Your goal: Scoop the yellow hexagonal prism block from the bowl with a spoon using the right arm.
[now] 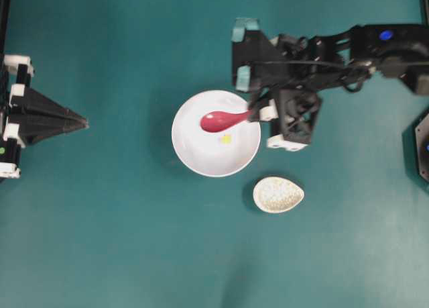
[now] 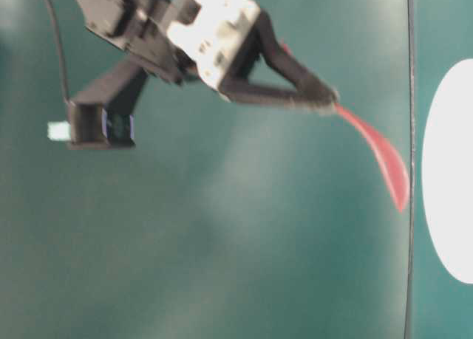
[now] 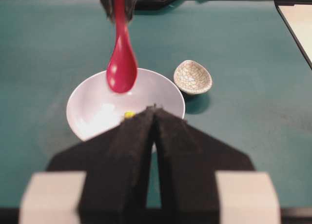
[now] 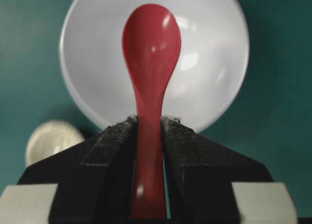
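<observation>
The white bowl (image 1: 194, 157) sits mid-table, and the tiny yellow hexagonal prism block (image 1: 226, 139) lies inside it, right of centre. My right gripper (image 1: 253, 113) is shut on the handle of the pink-red spoon (image 1: 218, 121), whose scoop hangs over the bowl's upper part, apart from the block. In the right wrist view the spoon (image 4: 150, 53) runs straight out between the pads (image 4: 178, 136) above the bowl (image 4: 214, 63); the block is hidden there. My left gripper (image 1: 86, 123) rests shut at the far left, pointing toward the bowl (image 3: 92, 109) and block (image 3: 128, 114).
A small speckled beige oval rest (image 1: 277, 194) lies just below and right of the bowl, also seen as the rest (image 3: 193, 77) in the left wrist view. Teal table surface surrounds everything. The right arm's body (image 1: 335, 53) stretches in from the upper right.
</observation>
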